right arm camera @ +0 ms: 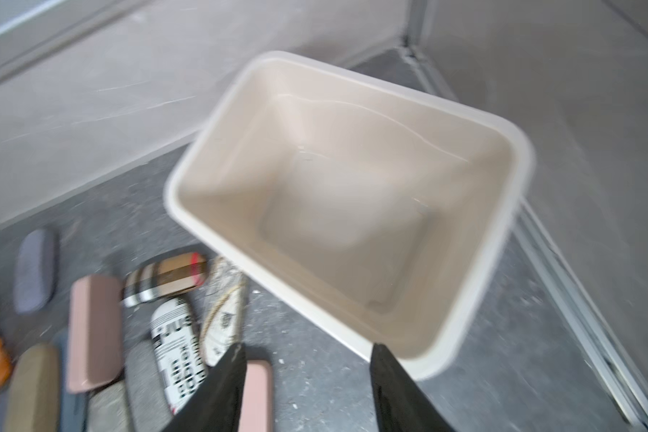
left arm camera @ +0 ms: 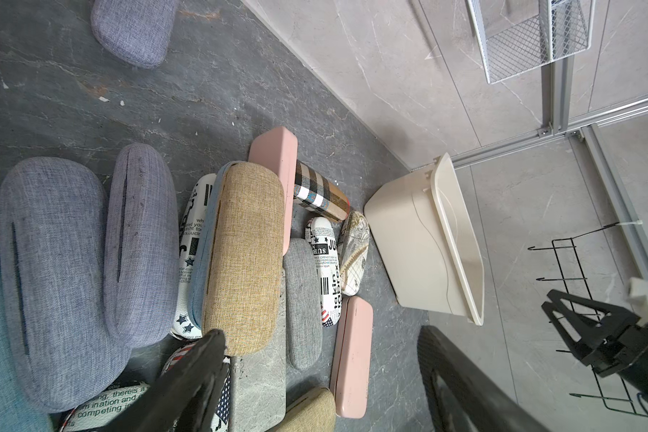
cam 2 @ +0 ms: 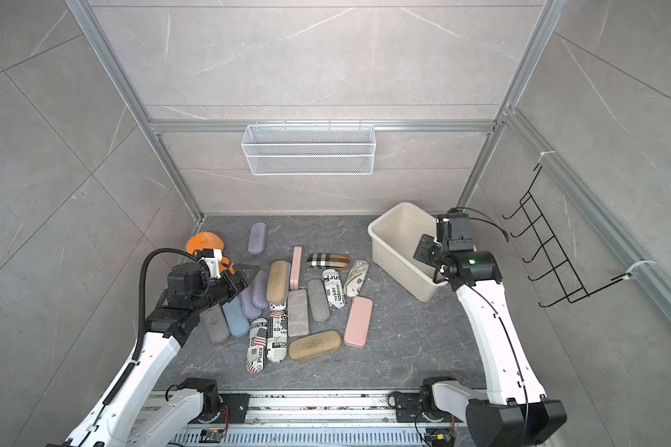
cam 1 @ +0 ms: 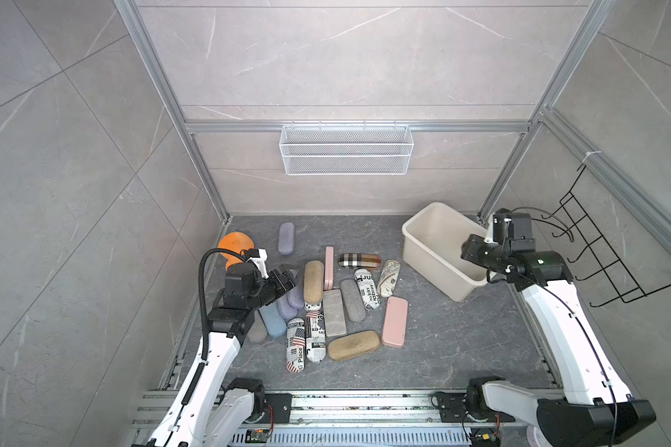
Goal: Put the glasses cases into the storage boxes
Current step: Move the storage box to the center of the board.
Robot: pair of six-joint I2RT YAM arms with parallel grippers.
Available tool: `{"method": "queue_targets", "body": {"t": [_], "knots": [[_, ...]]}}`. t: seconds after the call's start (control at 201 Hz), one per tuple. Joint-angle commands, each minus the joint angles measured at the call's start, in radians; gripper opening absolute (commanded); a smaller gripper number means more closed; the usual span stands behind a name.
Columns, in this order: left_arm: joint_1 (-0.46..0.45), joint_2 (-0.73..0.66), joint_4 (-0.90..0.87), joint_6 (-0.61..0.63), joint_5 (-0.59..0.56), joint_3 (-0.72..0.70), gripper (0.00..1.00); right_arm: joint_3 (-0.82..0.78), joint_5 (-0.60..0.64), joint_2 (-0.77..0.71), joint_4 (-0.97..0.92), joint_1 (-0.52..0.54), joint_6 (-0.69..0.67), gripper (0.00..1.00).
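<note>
Right wrist view, blurred, looks straight down into the cream tub [right arm camera: 188, 179]. In both top views the right arm [cam 1: 551, 309] covers part of it. Left wrist view gives two lilac cases [left arm camera: 139, 243] close up, seams showing.

Right gripper [right arm camera: 307, 349]: jaws apart, gripping nothing, over the tub's rim.

Left gripper [cam 1: 287, 276]: jaws apart, nothing between them, high over the lilac cases, beside a tan case [cam 1: 313, 281].

Glasses cases [cam 1: 334, 313] heaped on the floor [cam 1: 442, 340], outside the tub.

Orange plush toy [cam 1: 235, 244] behind the left arm [cam 1: 217, 348]. Wire mesh basket [cam 1: 345, 149] hangs at the back.
</note>
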Motion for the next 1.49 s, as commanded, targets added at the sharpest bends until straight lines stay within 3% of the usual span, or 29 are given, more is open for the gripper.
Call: {"method": "queue_targets", "body": {"t": [0.0,0.115,0.189,0.364,0.818,0.917,1.241,1.486], "knots": [[-0.008,0.001,0.0,-0.006,-0.02,-0.002,0.83,0.075,-0.04,0.124,0.023,0.071,-0.14,0.57],[-0.007,-0.001,-0.007,-0.013,-0.022,-0.009,0.83,0.126,-0.083,0.233,0.015,0.071,-0.224,0.62],[-0.008,-0.002,0.013,-0.021,-0.019,-0.024,0.83,0.187,-0.019,0.326,-0.003,0.071,-0.237,0.66],[-0.008,0.018,0.025,-0.019,0.01,-0.027,0.83,0.296,-0.038,0.457,-0.041,0.071,-0.311,0.65],[-0.008,0.025,-0.017,-0.015,-0.012,-0.024,0.84,0.186,-0.091,0.53,0.011,0.07,-0.357,0.57],[-0.008,0.026,-0.027,-0.011,-0.017,-0.02,0.84,0.15,-0.11,0.524,0.031,0.07,-0.348,0.54],[-0.008,0.007,-0.073,0.01,-0.029,-0.004,0.84,0.143,-0.117,0.517,0.058,0.07,-0.272,0.23],[-0.008,-0.028,-0.099,0.026,-0.043,0.01,0.84,0.1,0.0,0.452,0.022,0.09,-0.071,0.16]]}}
